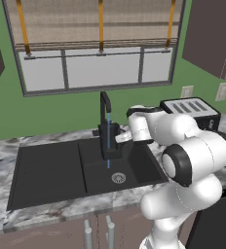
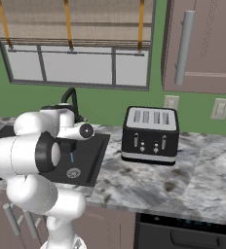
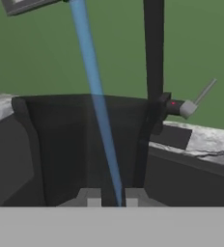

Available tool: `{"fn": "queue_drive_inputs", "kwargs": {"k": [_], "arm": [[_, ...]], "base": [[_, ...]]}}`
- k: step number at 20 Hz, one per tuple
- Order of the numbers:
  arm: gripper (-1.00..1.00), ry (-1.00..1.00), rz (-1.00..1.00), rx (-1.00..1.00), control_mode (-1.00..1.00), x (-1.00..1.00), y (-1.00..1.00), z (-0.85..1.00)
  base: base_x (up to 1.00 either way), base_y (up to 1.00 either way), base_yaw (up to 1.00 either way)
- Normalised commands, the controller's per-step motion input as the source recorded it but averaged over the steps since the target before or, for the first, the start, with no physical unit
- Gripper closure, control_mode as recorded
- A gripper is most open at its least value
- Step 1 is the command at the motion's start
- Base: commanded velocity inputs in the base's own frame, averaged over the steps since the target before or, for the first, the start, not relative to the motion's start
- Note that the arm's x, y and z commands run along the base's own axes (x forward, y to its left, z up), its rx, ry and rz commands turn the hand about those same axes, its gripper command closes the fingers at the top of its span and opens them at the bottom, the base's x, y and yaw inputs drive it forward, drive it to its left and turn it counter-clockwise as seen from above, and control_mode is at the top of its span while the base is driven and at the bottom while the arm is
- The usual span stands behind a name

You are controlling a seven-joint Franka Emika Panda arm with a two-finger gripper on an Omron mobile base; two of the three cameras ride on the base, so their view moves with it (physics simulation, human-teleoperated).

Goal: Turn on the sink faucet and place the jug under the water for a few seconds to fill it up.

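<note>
Right, water [image 1: 108, 141] is running: thin blue stream dropping from the faucet [image 1: 104, 109] in the centre of the left base frame, down past the jug [image 1: 110, 142] towards the drain [image 1: 118, 178]. Jug sits mid-frame over the right basin of the sink [image 1: 47, 170], held up against the stream. In the hand view the gripper [image 3: 110, 198] at bottom centre is clamped shut on the jug's handle, and the stream crosses the jug's open top. The faucet post stands upper right of that frame, lever [image 3: 193, 103] tilted out to the right. Looks like the filling step is in hand. Next move, I'd guess: hold steady a few seconds, keep the jug upright under the stream.
</note>
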Motion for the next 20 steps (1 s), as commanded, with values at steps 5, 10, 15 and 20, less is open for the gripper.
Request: {"fn": "queue_drive_inputs", "kwargs": {"k": [5, 10, 15, 20], "arm": [[1.0, 0.0, -0.02, -0.04, -1.0, 0.12, 0.16, -0.03], [1.0, -0.07, -0.04, -0.01, -1.0, -0.12, 0.0, 0.0], [1.0, -0.18, -0.03, -0.01, -1.0, -0.37, 0.0, 0.0], [1.0, -0.14, -0.01, -0.02, -1.0, -0.17, 0.0, 0.0]], "base": [[0.0, 0.0, 0.0], [0.0, 0.0, 0.0], [0.0, 0.0, 0.0], [0.0, 0.0, 0.0]]}}
